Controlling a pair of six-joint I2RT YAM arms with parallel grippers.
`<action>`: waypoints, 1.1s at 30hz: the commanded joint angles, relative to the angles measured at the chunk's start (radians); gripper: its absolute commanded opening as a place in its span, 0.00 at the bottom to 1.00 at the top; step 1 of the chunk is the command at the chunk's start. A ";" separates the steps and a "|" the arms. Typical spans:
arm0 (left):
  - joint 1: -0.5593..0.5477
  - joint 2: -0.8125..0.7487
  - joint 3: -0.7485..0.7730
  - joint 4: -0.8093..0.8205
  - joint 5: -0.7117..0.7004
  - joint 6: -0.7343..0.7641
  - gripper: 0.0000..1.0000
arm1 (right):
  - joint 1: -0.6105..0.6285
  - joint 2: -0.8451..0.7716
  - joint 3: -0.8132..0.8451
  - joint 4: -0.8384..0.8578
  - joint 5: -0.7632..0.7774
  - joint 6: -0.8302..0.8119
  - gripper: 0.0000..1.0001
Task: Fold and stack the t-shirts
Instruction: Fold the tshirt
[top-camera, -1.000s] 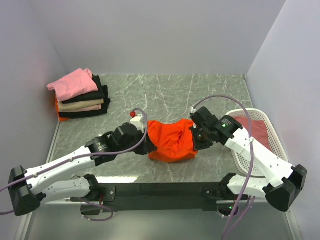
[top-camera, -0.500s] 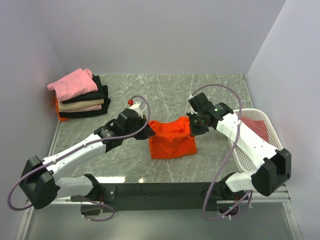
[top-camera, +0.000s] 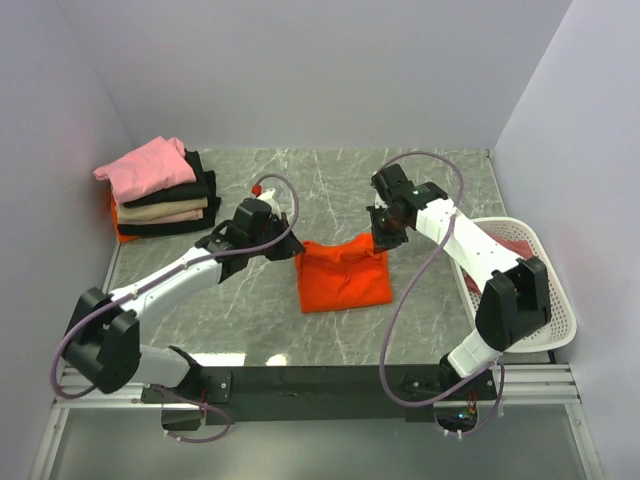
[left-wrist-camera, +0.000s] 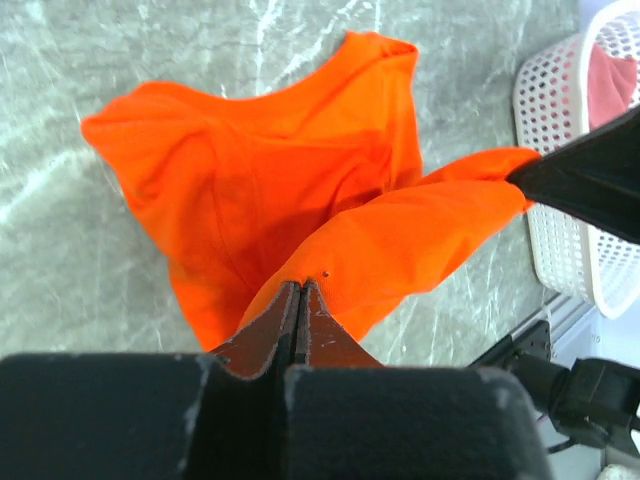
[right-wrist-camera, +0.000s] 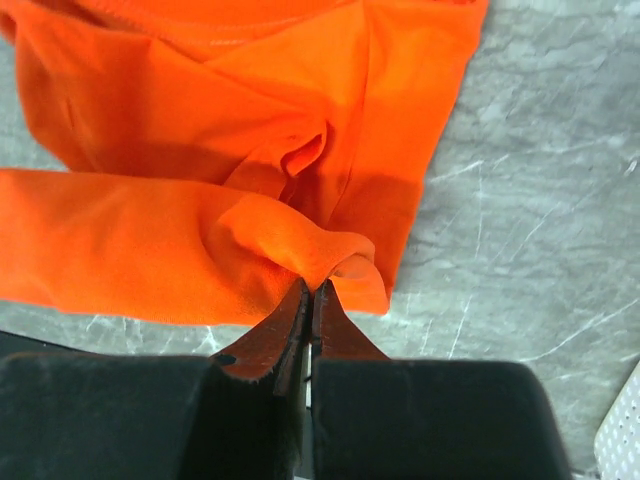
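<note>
The orange t-shirt (top-camera: 343, 282) lies in the middle of the tabletop (top-camera: 330, 190), with the white basket (top-camera: 560, 312) off to its right. A moment ago the shirt was a bunched lump closer to the robot. Now both arms have pulled it farther away, and it lies flatter, almost like a square. I think this fold is nearly laid down.

The left hand (top-camera: 291, 250) is shut tight, pinching the shirt's far left corner. The right hand (top-camera: 383, 243) is shut tight too, pinching the far right corner. The cloth between them is pulled straight.

Far back on the left sits the pile of folded shirts (top-camera: 160, 195), pink on top.
</note>
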 joint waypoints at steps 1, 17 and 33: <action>0.025 0.053 0.075 0.059 0.057 0.037 0.01 | -0.025 0.040 0.068 0.036 -0.016 -0.032 0.00; 0.090 0.240 0.159 -0.020 -0.031 0.056 0.00 | -0.078 0.305 0.203 0.053 -0.048 -0.062 0.00; 0.099 0.033 0.117 -0.117 -0.280 -0.019 0.95 | -0.092 0.011 0.109 0.099 0.077 0.009 0.52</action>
